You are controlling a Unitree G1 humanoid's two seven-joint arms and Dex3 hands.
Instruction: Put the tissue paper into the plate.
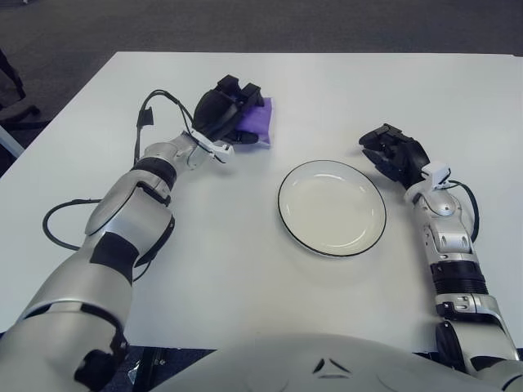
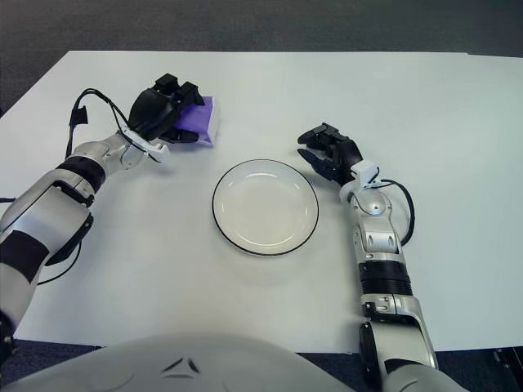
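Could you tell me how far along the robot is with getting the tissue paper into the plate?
Done: the left hand has reached the purple tissue pack and covers its left side. In hand: closing a grasp; a firm hold isn't clear. Left: lifting it and carrying it to the empty plate. The right hand shows right of the plate.

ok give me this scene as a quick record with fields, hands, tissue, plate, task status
left hand: left hand over the purple tissue paper pack, fingers curled on it; grasp looks not yet complete
right hand: right hand beside the plate, on its right, holding nothing
tissue: on the white table, far left of the plate, apart from it
plate: round white plate with a dark rim, nothing in it
task status: tissue not yet in the plate
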